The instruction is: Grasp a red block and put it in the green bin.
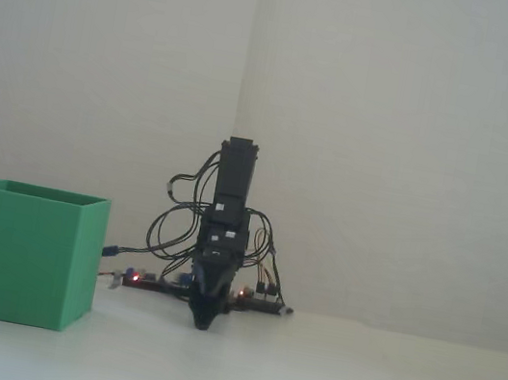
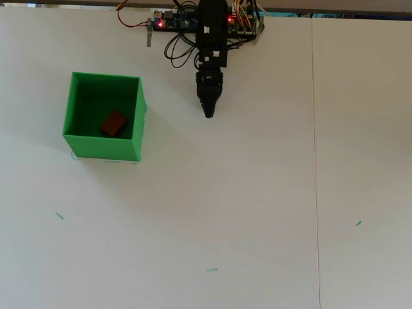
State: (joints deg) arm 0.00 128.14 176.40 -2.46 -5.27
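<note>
The red block [image 2: 113,123] lies on the floor inside the green bin [image 2: 137,122], seen from overhead; in the fixed view the bin's wall [image 1: 20,256] hides it. My gripper [image 2: 208,113] is folded back near the arm's base, well to the right of the bin, pointing down at the table [image 1: 202,322]. Its jaws are together in a single point with nothing between them.
The arm's base with a circuit board and looped wires [image 2: 187,22] sits at the table's far edge. A seam in the white table [image 2: 315,167] runs front to back on the right. Small teal marks [image 2: 211,270] dot the surface.
</note>
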